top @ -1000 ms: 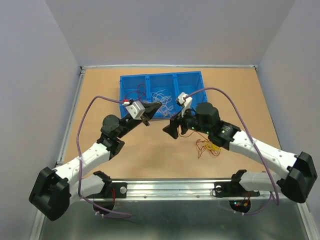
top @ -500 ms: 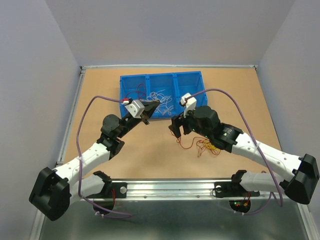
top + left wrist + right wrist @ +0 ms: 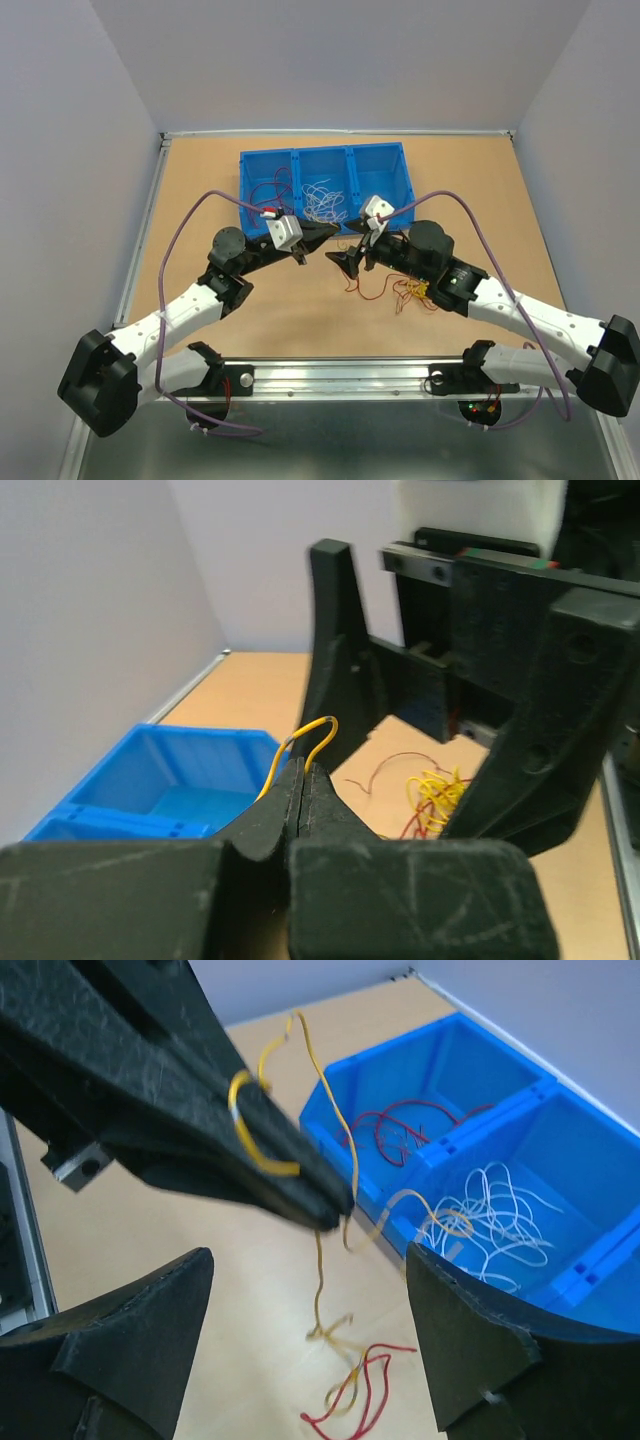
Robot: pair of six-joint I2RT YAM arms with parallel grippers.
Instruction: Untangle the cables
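**Top view.** The left gripper (image 3: 326,231) has swung right and toward the near edge over the last second. Its tip is now just beside the right gripper (image 3: 345,262), in front of the blue bin (image 3: 381,180). Neither grip can be read from here. A heap of wires (image 3: 417,292), yellow and red, lies on the table (image 3: 480,190) beside the right arm. A red strand (image 3: 362,287) trails from it toward the grippers. Judgement: something is being drawn out of the heap where the two arms meet.

**Left wrist view.** The left gripper's fingers are clenched on a yellow wire (image 3: 312,742), with a small loop standing above the tips. The right gripper's fingers stand spread behind it. The heap lies on the table beyond.

**Right wrist view.** The right gripper is wide apart and grasps nothing. The left gripper crosses in front, pinching the yellow wire.
- Shown only here: the wire's loose length hangs down with the red strand lying on the table below it.
- In the bin, the sorted red wires (image 3: 400,1125) fill one compartment and the white wires (image 3: 500,1210) fill the next.

Judgement: the yellow wire is out of the heap and free of the red strand.
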